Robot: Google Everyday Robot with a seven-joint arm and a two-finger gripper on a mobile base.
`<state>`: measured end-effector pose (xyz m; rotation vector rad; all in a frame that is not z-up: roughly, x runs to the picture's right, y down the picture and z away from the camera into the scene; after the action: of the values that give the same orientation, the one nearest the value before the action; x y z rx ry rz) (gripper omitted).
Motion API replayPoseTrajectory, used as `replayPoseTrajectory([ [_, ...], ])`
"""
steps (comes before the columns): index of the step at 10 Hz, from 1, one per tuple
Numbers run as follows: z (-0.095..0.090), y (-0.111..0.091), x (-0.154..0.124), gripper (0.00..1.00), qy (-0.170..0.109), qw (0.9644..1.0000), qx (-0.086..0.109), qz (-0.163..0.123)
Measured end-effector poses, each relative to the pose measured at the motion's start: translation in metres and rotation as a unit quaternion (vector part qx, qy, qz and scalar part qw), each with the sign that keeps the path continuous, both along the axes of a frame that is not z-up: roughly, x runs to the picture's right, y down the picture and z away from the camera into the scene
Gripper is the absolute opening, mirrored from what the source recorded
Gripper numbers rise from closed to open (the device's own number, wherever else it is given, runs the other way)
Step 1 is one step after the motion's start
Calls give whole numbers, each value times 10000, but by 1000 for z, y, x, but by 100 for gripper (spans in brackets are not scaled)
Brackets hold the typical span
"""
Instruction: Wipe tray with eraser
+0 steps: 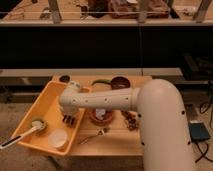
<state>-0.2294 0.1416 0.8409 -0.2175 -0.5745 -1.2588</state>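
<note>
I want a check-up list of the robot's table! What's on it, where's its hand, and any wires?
Surface: wooden table, partly covered.
Job's things: yellow tray on the left side; eraser not seen for sure.
Clutter: white cup and white-handled brush in the tray; reddish-brown bowl; fork; dark bowl.
Grippers: hand low over the tray's right side.
Cables: one on the floor, right.
Surroundings: dark shelving behind.
</note>
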Motion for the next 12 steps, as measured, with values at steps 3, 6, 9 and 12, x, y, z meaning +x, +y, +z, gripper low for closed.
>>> replayPoseTrajectory([
  [3, -16, -3, -23, 0, -199, 9993, 191, -270],
  [6, -16, -6, -64, 0, -465, 9972, 240, -532],
  [9, -10, -22, -79, 0, -590, 9961, 262, -595],
  [12, 18, -45, -81, 0, -529, 9972, 191, -501],
])
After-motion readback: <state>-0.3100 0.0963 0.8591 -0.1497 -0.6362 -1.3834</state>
